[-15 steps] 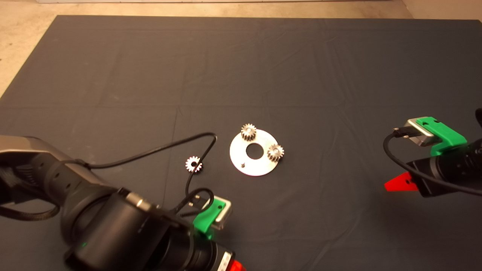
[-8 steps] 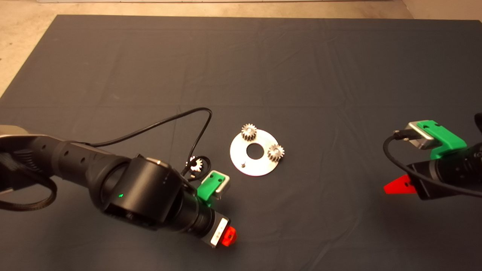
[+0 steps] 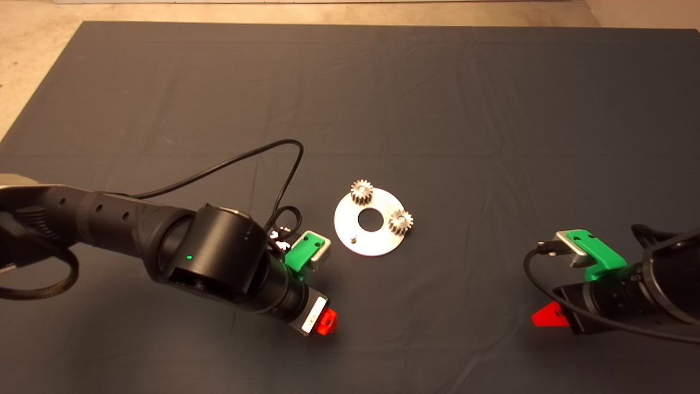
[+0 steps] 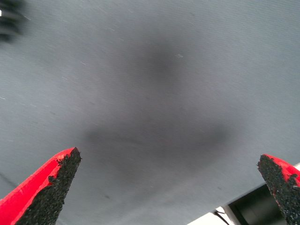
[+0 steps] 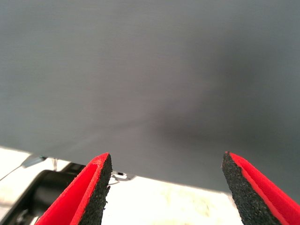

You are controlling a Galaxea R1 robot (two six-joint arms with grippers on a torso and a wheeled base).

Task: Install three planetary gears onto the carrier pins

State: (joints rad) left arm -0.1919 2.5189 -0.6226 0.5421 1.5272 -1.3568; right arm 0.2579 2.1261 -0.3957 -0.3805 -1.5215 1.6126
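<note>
A: What changed?
B: Left pincer (image 3: 327,322), spread, slid up-frame; its arm now hides the loose gear (image 3: 281,235). Right pincer (image 3: 548,317), spread, dropped down-left.
A: Counter?
B: Dark mat (image 3: 437,109); disc (image 3: 372,238) centre, two gears (image 3: 361,191) pinned.

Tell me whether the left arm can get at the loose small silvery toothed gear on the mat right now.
Probably not without backing up. The left hand is open over bare dark mat, past the small silvery toothed gear, which lies beside the wrist, partly hidden by the black cable.
</note>
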